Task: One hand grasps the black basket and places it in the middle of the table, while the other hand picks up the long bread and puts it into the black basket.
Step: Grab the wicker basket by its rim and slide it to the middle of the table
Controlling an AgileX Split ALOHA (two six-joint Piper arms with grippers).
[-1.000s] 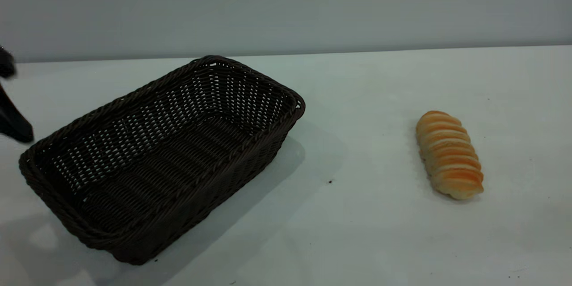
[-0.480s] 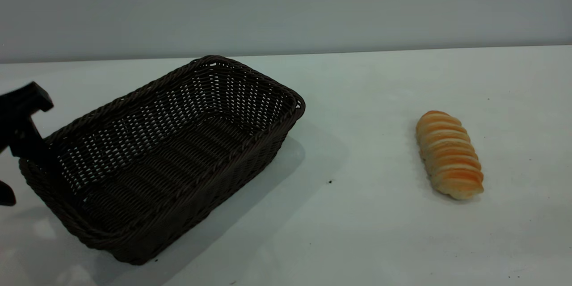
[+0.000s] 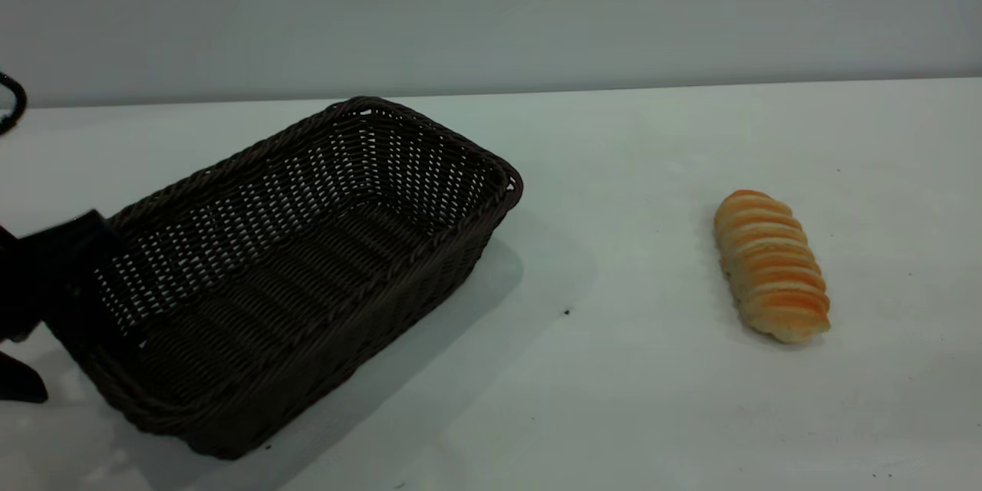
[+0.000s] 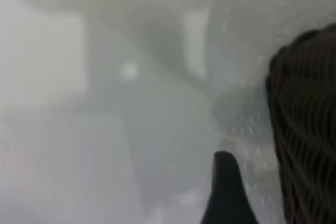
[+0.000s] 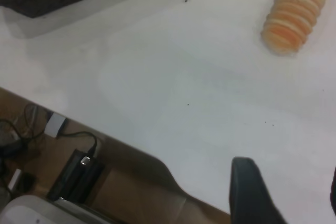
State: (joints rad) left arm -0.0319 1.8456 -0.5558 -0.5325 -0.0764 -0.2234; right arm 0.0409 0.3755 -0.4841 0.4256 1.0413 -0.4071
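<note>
Landmark: the black basket point(image 3: 299, 268), a large rectangular dark woven wicker tray with sloping open-weave sides and a braided rim. It sits on the plain white smooth surface point(image 3: 629, 399), toward the left arm's side, skewed. Judged not yet in the middle.

Left gripper point(image 3: 46, 307), black and angular: at the basket's near-left end wall. One finger appears inside the rim, another outside on the surface, so the jaws straddle the wall. They are not yet clenched on it; whether they have started to close, cannot tell.

The long bread point(image 3: 771, 267), an oblong loaf ridged golden-orange and cream: lies flat on the surface, well apart from the basket on the right arm's side. Untouched.

Right gripper point(image 5: 286, 192): seen only in its wrist view, off the surface's near edge, well apart from basket and bread. Jaws spread, grasping nothing.

Progress: basket grasp just being made, by my reading. Left to do: carry basket to centre, pick up bread, place it in basket.
</note>
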